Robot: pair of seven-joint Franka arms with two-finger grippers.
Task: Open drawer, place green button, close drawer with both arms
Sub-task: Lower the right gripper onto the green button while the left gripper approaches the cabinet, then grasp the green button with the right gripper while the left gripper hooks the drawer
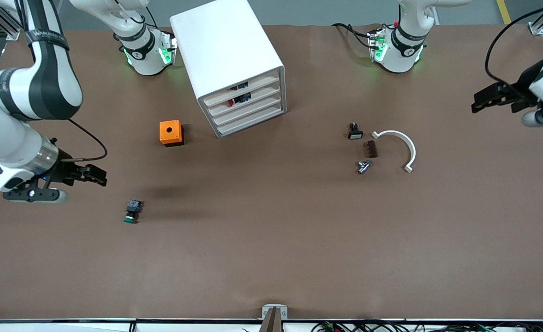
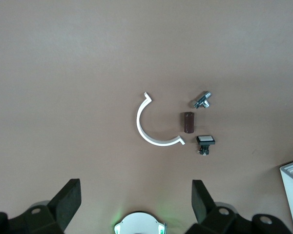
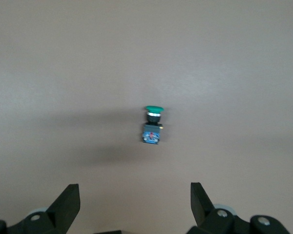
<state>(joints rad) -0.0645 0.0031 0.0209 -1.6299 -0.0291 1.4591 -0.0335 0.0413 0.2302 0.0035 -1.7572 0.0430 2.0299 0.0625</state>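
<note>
The white cabinet (image 1: 227, 50) stands at the back of the table with all its drawers pushed in. The drawer (image 1: 249, 109) is the third one down its front. The button (image 1: 132, 211), green-capped with a black-and-blue body, lies on its side on the bare table toward the right arm's end; the right wrist view shows the button (image 3: 152, 126) ahead of the jaws. My right gripper (image 1: 99, 176) (image 3: 134, 192) hovers open over the table beside the button, holding nothing. My left gripper (image 1: 480, 102) (image 2: 136, 187) hangs open and empty over the left arm's end of the table.
An orange cube with a hole (image 1: 171, 133) sits beside the cabinet. Toward the left arm's end lie a black switch with a white face (image 1: 355, 132), a brown block (image 1: 372, 149), a small metal part (image 1: 363, 166) and a white curved bracket (image 1: 402, 147).
</note>
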